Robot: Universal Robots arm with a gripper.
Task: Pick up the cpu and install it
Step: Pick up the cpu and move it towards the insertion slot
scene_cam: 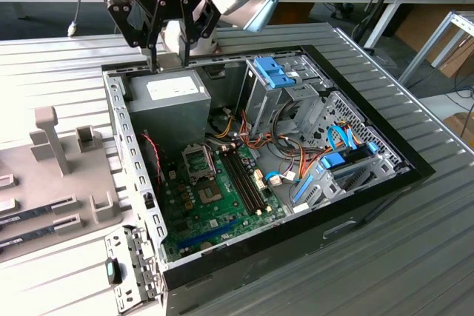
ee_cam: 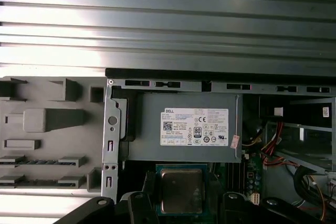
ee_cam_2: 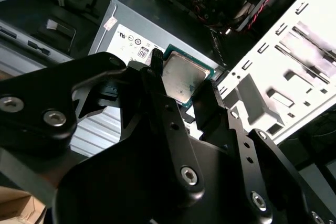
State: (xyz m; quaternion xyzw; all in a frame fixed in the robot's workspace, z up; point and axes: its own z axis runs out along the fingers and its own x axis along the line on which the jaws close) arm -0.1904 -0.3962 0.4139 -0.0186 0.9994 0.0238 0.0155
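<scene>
Black fingers [ee_cam_2: 163, 114] of the gripper [scene_cam: 168, 55] clamp the cpu [ee_cam: 181, 190] by its edges, metal top showing, above the power supply [scene_cam: 167, 101]. Judged mid-carry: the motherboard socket [scene_cam: 200, 160] lies well apart, and seating calls for square alignment there.

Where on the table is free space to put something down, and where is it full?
Free: the table on the exterior view's right of the computer case. Crowded: the grey fixture on the other side, the cables inside, and where the gripper holds the cpu.
</scene>
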